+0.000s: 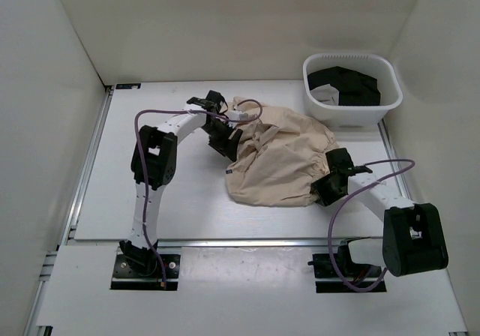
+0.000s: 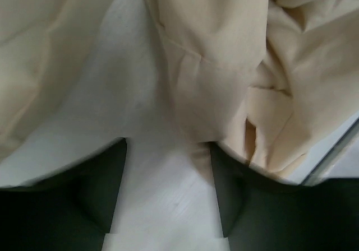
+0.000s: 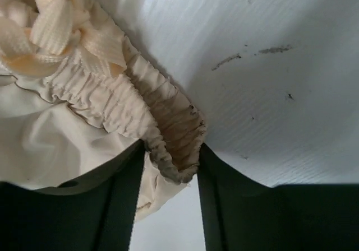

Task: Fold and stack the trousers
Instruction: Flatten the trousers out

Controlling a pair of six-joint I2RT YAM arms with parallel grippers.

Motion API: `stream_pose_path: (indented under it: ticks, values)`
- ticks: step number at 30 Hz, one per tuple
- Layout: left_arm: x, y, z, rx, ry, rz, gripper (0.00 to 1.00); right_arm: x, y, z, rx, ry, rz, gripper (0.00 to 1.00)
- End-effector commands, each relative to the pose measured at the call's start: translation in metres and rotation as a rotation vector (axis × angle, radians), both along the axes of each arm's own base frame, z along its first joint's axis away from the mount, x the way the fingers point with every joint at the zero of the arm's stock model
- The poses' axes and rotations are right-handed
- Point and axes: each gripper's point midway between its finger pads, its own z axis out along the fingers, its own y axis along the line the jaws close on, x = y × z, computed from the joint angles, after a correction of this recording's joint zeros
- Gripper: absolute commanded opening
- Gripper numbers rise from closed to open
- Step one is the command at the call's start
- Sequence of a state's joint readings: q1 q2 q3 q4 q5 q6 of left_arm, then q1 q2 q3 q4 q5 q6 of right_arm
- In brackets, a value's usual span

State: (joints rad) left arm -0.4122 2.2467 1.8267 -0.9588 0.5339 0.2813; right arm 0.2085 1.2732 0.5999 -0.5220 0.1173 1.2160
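The beige trousers (image 1: 281,156) lie crumpled in a heap at the middle of the table. My left gripper (image 1: 225,137) sits at the heap's left edge. In the left wrist view it (image 2: 168,150) is open, bare table between its fingers, and a fold of the trousers (image 2: 213,66) reaches the right fingertip. My right gripper (image 1: 328,180) is at the heap's right edge. In the right wrist view it (image 3: 171,161) is closing on the gathered elastic waistband (image 3: 168,128), which fills the gap between the fingertips. A woven drawstring (image 3: 56,32) lies knotted beside it.
A white basket (image 1: 352,115) holding black garments (image 1: 345,85) stands at the back right, just beyond the heap. White walls enclose the table on the left, back and right. A metal rail runs along the table's near edge.
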Motion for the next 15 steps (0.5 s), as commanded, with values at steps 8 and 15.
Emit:
stream_pose_path:
  ticks: [8, 15]
  values:
    - [-0.023, -0.004, 0.057, -0.174, -0.002, -0.022, 0.14, 0.050, 0.000, 0.049, -0.213, -0.106, 0.175, 0.00]
    - [-0.025, 0.047, 0.115, -0.039, -0.259, 0.034, 0.14, 0.064, 0.004, 0.098, -0.215, -0.202, 0.167, 0.00]
